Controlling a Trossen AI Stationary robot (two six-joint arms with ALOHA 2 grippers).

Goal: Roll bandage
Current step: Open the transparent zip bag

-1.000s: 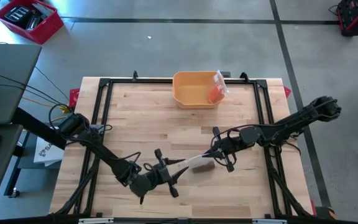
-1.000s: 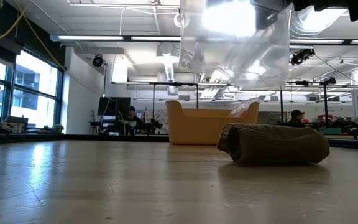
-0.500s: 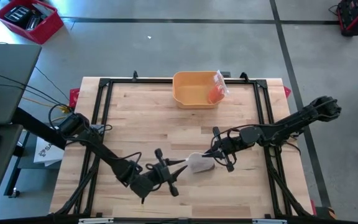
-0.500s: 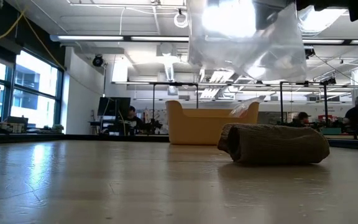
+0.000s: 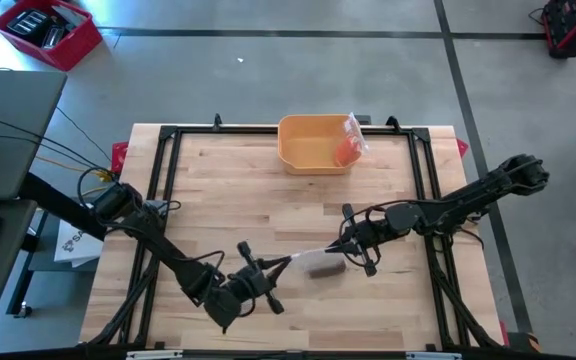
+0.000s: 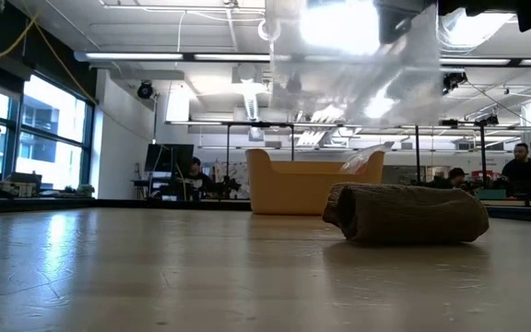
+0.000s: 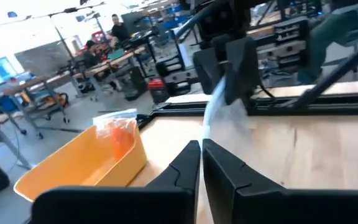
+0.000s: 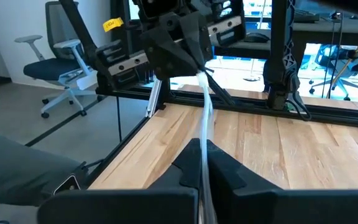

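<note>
Both arms hold a clear plastic bag stretched between them above the rolled bandage, which lies on the desk toward the middle of its near edge, slightly to the right. In the low view the bandage roll rests on the wood, and the bag hangs above it, apart from it.

Step in hand, as judged: the rolling looks finished, and the bag is being spread for packing. The next move calls for an opened mouth, so the two grips must draw apart on opposite walls of the film without tearing it or slipping off.

Left gripper: arm reaching from the desk's left edge toward its near edge, raised and extended; its jaws are closed on one end of the bag, as the left wrist view shows.

Right gripper: arm reaching in from the right edge; jaws pinched on the bag's other end.

A yellow bin stands at the middle of the far edge.
</note>
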